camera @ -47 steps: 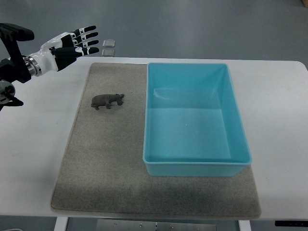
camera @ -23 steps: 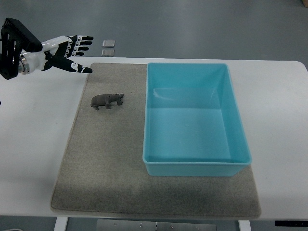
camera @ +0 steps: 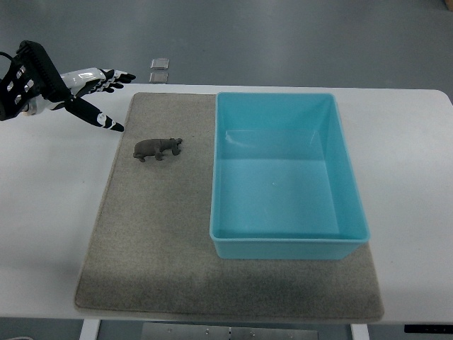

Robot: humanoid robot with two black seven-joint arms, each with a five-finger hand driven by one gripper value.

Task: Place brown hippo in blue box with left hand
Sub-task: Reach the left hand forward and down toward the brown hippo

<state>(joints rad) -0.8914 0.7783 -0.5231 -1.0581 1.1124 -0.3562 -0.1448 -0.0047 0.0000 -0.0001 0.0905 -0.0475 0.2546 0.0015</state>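
So far nothing of the task is done; the hippo is seen on the mat, left of centre, just beside the box but outside it; the box is empty. The left hand is held at the upper left, fingers spread, grasping nothing, near the hippo but apart from it. Reaching, grasping, carrying and dropping are all left.

Bare mat surrounds the hippo; box wall stands beside.
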